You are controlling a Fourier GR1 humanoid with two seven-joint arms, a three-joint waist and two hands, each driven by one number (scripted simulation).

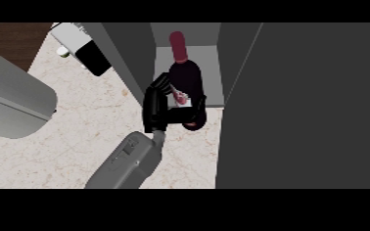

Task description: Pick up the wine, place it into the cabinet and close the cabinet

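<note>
**Wine bottle at the cabinet mouth, hand wrapped round it**

One hand (160, 108) shows, its grey forearm rising from the lower edge left of centre; which arm it is cannot be told from this view, though its place suggests the left; the other hand is out of sight. The black fingers curl round the lower body of the wine bottle (186, 78), gripping it near the label; the dark red capsule points away from the robot, into the open cabinet (137, 63).

The bottle lies tilted, its neck already over the pale cabinet floor between the grey side walls, its base at or just outside the front edge above the marbled bench (72, 112); the broad dark panel at the right looks like the open cabinet door (296, 107).

The placing step seems under way; picking up is done. Next the bottle wants carrying deeper in and setting down before the fingers let go; then the door must be swung shut. A toaster-like appliance (83, 46) stands well to the left.
</note>
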